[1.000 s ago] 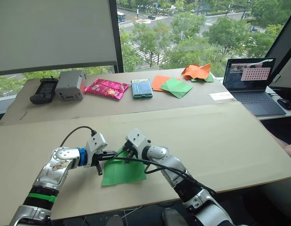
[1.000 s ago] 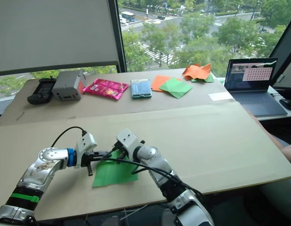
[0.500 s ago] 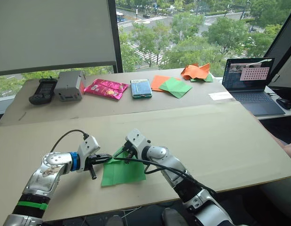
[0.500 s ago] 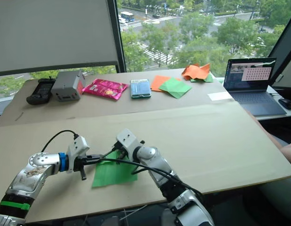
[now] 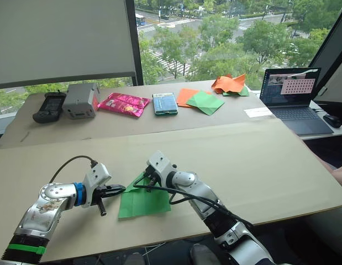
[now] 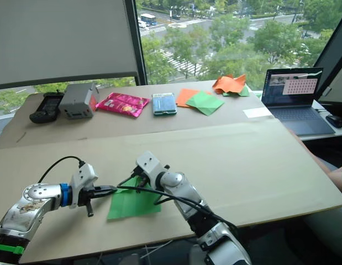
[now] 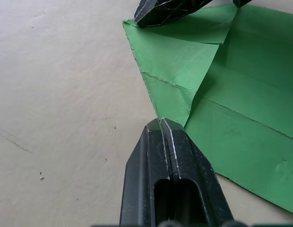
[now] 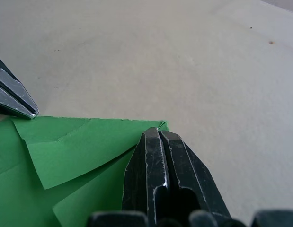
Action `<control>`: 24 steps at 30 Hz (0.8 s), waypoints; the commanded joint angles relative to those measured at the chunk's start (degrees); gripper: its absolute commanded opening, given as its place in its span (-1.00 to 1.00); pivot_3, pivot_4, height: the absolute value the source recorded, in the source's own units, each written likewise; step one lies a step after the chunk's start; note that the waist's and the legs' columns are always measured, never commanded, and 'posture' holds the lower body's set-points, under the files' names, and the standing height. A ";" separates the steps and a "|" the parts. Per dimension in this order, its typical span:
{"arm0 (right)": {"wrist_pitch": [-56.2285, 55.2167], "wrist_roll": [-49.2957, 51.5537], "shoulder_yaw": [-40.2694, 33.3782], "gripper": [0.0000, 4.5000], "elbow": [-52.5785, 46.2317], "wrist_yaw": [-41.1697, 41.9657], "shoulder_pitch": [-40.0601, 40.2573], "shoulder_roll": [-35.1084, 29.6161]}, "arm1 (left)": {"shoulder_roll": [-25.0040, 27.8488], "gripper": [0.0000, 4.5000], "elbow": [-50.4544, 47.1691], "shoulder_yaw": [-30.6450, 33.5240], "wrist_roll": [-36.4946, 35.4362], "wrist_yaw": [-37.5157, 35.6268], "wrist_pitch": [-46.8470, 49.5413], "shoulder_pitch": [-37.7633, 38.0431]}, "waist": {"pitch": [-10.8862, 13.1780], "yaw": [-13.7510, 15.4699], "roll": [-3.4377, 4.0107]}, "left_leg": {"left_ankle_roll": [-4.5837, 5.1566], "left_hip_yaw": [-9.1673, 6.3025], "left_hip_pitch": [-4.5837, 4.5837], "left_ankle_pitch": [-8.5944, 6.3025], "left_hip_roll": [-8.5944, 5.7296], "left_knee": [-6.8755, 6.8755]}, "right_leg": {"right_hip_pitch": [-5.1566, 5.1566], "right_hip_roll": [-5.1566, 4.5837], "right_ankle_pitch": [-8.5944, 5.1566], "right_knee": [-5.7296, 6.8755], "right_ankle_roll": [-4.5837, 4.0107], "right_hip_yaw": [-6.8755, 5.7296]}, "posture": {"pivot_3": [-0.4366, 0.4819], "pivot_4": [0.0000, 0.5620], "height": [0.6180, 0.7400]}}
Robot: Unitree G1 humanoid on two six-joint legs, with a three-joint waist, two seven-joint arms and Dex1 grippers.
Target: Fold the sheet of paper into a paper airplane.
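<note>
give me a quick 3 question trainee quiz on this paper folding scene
1. True or false: the left claw is shut.
2. Which corners of the sheet of paper are folded over: A) both far corners, by the claws, B) both near corners, C) none?
3. Fill in: the right claw has its tip on the ____ of the sheet.

Key: 1 true. 2 A, two triangular flaps lie on the sheet. 3 far point, where the flaps meet.

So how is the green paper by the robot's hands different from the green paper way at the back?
The near green paper lies between both grippers, both far corners folded over into triangle flaps; the far green paper has no gripper near it. The near one sits alone on bare cardboard; the far one lies against an orange sheet. The near one shows crease lines; the far one looks plainer. Both are bright green and thin.
</note>
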 commanded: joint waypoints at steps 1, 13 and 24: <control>0.90 -0.36 0.34 -1.00 0.55 0.13 0.39 -0.06 | 1.29 -0.99 1.15 -0.88 1.38 0.33 2.25 1.91 | 0.00 -0.01 0.00 | 0.00 0.00 0.00 0.00 0.00 0.00 | 0.00 0.00 0.00 0.00 0.00 0.00 | -0.05 -0.47 0.75; 0.67 -0.48 0.37 -1.00 1.20 0.02 0.06 0.15 | -0.37 -0.99 -3.59 1.81 -4.18 1.33 7.70 -5.18 | 0.17 -0.02 -0.28 | -0.01 -0.01 -0.07 -0.01 -0.01 -0.01 | -0.04 0.00 -0.01 -0.01 -0.01 0.00 | -0.05 -0.47 0.75; 0.41 -0.67 0.24 -1.00 1.82 -0.21 -0.45 0.39 | -6.88 -0.99 4.45 -4.69 0.43 3.17 3.94 -13.60 | 0.14 0.31 -0.42 | 0.13 -0.01 -0.07 0.08 -0.01 0.00 | 0.01 0.04 0.00 0.00 0.00 0.00 | -0.05 -0.47 0.75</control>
